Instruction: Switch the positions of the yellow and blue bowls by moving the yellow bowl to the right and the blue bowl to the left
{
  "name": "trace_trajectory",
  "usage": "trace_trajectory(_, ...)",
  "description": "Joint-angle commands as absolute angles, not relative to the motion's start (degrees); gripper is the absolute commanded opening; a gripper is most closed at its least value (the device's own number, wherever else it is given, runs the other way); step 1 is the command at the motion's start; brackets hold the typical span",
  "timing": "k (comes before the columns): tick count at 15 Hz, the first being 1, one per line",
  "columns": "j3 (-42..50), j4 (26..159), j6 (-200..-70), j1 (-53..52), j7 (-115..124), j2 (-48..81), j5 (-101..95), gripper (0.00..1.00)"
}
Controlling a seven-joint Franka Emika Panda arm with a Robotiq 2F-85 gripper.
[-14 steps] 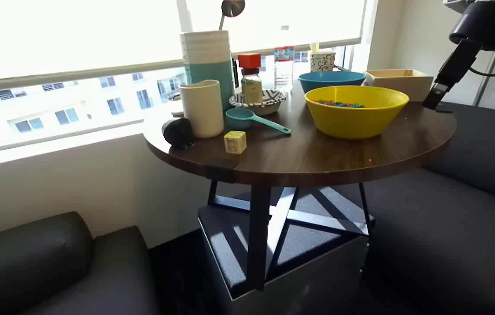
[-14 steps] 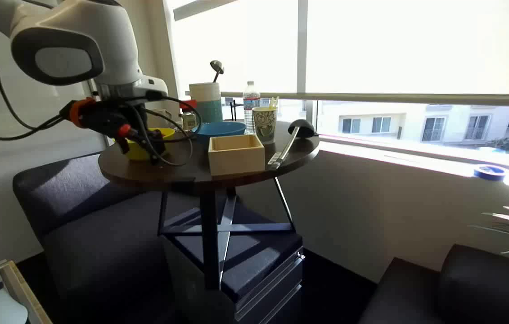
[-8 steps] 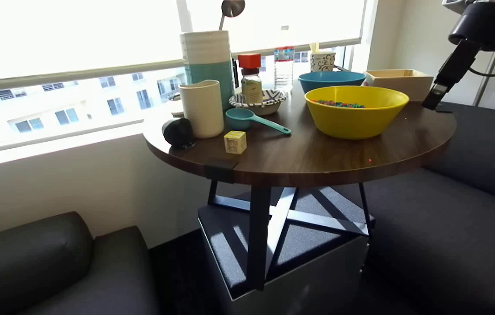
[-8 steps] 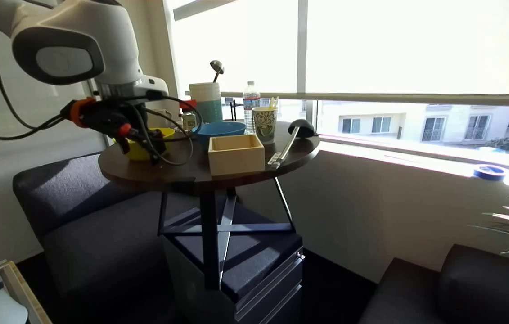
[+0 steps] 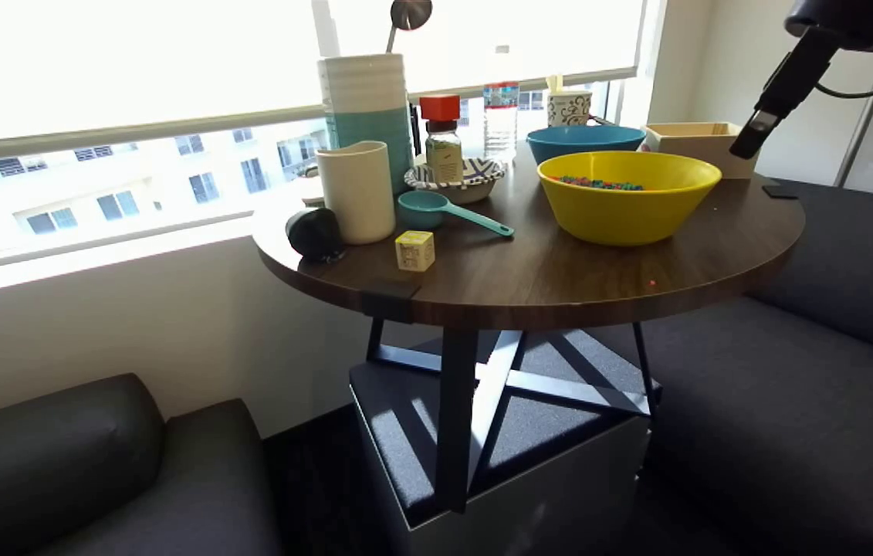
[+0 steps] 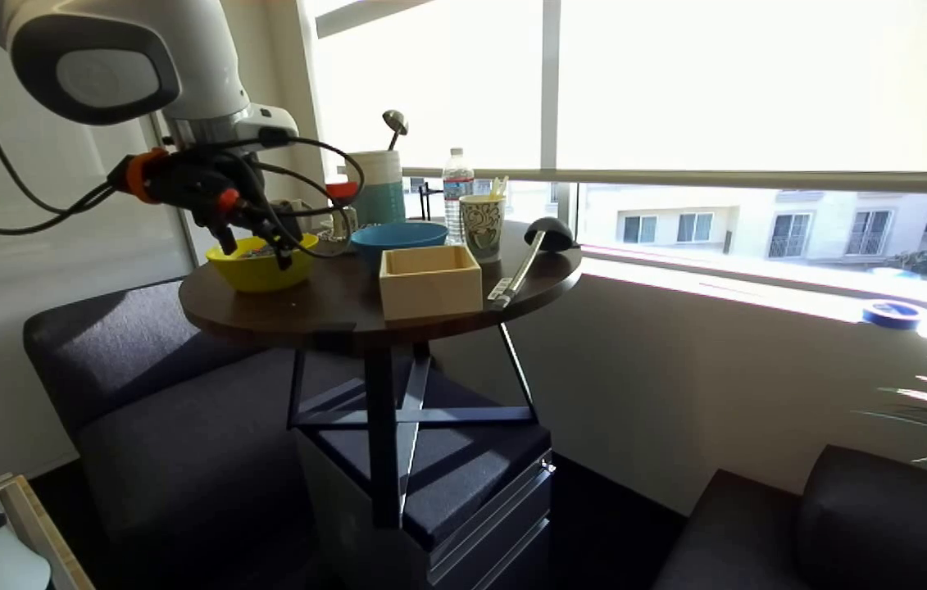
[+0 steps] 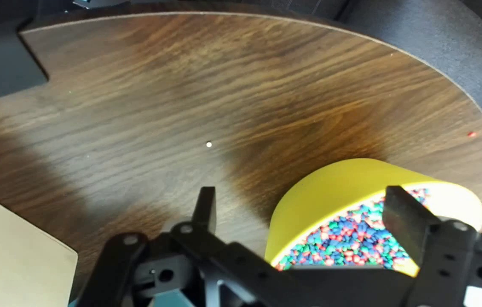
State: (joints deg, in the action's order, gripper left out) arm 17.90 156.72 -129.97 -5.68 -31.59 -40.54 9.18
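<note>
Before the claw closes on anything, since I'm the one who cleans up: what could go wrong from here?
The yellow bowl holds multicoloured bits, which a tilted lift could spill. The wooden box stands close to the blue bowl, so the open claw might bump it when reaching in.

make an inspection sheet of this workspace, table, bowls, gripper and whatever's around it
Surface: round wooden table; a red speck and a white speck lie on it.
Job's things: yellow bowl, upright, holding many-coloured pellets; blue bowl, upright, contents not visible.
Clutter: wooden box, ladle, paper cup, water bottle, teal scoop, among others.
Gripper: open, gripping nothing.
Cables: black cables loop beside the robot arm.
Surroundings: window blind, dark seating, drawer cabinet.
Liquid spills: nothing seen.
</note>
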Motion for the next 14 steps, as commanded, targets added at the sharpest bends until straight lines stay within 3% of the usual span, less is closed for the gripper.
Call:
trace_trajectory(1,18.39,154.89,-129.72,-7.49,-31.83,-40.18,13.35,1.0)
trace_trajectory(14,13.98,148.56,-127.8,-3.9,-13.06,-29.23,19.43,1.0)
